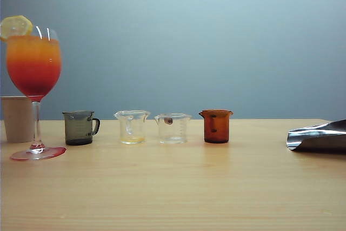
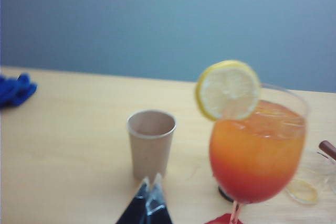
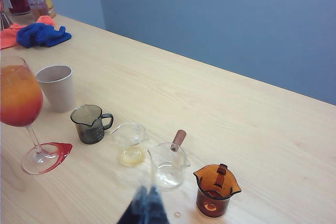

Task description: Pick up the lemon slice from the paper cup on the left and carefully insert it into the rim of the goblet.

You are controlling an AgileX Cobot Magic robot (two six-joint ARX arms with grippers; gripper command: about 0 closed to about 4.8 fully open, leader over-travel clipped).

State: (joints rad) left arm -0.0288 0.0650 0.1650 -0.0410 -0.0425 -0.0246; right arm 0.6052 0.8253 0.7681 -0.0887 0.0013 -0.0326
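While its fingertips sit pressed together and empty, the left gripper (image 2: 149, 184) hangs just short of the paper cup (image 2: 151, 142), which stands directly ahead of it on the wooden table (image 2: 68, 145). Beyond and to one side of those tips, the lemon slice (image 2: 228, 90) perches upright on the rim of the goblet (image 2: 257, 150), well clear of the hand. The right gripper (image 3: 148, 195), its tips likewise closed on nothing, hangs high and well short of a clear beaker (image 3: 168, 169), with an amber beaker (image 3: 215, 190) just beside it and the goblet far off.
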